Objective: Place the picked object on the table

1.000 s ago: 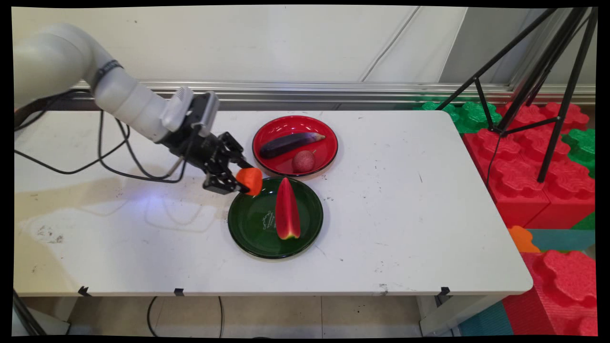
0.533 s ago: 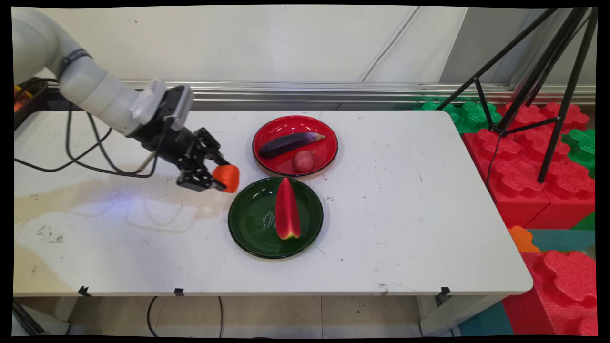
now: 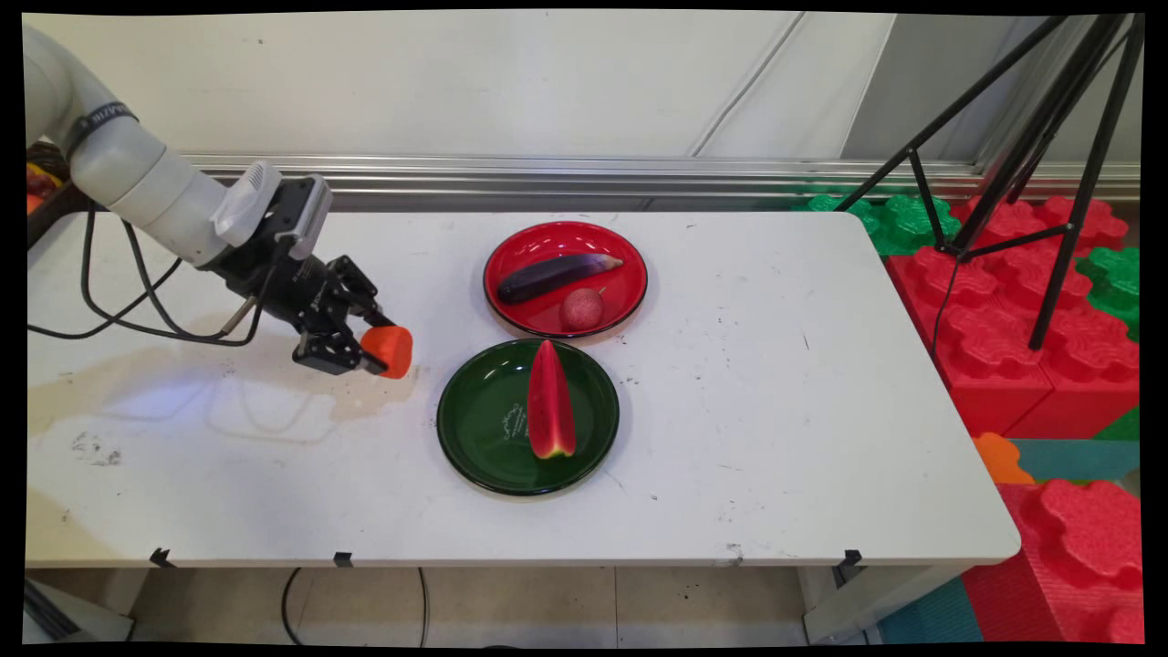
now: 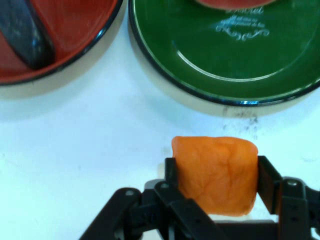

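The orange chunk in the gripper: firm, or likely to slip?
The orange chunk sits squarely between both fingers, apparently undeformed, so probably firm. Its flat-looking sides suggest little rolling. The gripper carries it clear of the table, hinting lightness.

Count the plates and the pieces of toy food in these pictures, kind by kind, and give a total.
Plates: 2, the round red plate and the round green plate.
Toy food on plates: 3, the dark purple aubergine, the small round reddish fruit, the red watermelon slice.
Toy food held in the jaws: 1, the orange chunk.
Total: 6.
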Controlling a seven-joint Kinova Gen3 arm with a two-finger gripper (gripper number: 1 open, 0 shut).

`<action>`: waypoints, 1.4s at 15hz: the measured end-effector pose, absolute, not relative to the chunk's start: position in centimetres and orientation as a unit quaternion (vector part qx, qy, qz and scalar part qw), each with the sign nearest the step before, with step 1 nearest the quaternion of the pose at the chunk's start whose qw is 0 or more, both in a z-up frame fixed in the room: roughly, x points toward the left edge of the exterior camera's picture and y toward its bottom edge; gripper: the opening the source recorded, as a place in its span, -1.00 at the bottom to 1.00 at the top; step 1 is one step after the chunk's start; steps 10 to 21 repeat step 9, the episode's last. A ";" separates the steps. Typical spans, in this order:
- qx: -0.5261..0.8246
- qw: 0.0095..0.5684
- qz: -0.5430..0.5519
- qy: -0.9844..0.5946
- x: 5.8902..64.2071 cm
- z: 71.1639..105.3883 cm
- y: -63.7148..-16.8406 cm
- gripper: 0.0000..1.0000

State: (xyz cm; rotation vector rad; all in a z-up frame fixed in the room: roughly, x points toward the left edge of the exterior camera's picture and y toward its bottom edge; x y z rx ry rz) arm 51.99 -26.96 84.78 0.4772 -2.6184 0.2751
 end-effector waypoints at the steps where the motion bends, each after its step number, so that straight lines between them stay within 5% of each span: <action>1: 0.178 0.227 0.097 -0.953 52.4 84.2 -27.1 -1.00; 6: 0.186 0.222 0.088 -0.953 53.2 82.6 -27.6 -1.00; 7: 0.188 0.222 0.087 -0.953 53.4 82.3 -27.7 1.00; 21: 0.191 0.223 0.085 -0.952 53.7 82.0 -27.9 1.00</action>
